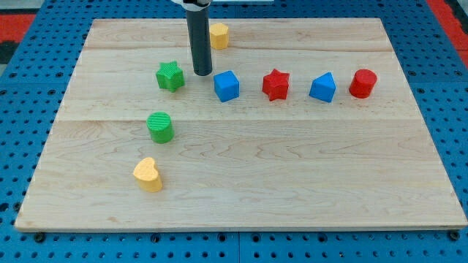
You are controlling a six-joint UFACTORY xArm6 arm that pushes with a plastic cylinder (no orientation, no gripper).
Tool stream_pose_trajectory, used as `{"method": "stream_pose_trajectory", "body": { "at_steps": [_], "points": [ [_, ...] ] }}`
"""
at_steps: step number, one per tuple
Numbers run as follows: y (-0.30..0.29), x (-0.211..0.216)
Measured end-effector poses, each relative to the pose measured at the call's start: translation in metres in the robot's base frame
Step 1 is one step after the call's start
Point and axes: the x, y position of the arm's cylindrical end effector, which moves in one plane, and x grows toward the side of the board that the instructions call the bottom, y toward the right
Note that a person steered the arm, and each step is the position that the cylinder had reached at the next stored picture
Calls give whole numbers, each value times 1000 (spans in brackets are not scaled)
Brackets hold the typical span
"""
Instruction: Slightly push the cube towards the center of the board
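Blue cube [227, 85] sits left of centre in the frame's upper half on the bench [292, 168], my tip [202, 73] just beside its upper left, handless, best nudging gently down-right.

We had bright, even light from above, and the wooden board [241, 183] looked pale and a little washed out. Shadows were short and soft, tucked close under each block. Our rod [199, 40] threw only a faint dark patch at its foot. No harsh glare showed anywhere. Focus held sharp near and far, and the board's edges ran straight without bending.
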Motion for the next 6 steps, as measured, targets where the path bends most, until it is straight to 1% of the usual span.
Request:
{"method": "stream_pose_trajectory", "body": {
  "at_steps": [2, 3, 5, 6],
  "points": [
    [14, 0],
    [31, 3],
    [89, 9],
    [140, 9]
  ]
}}
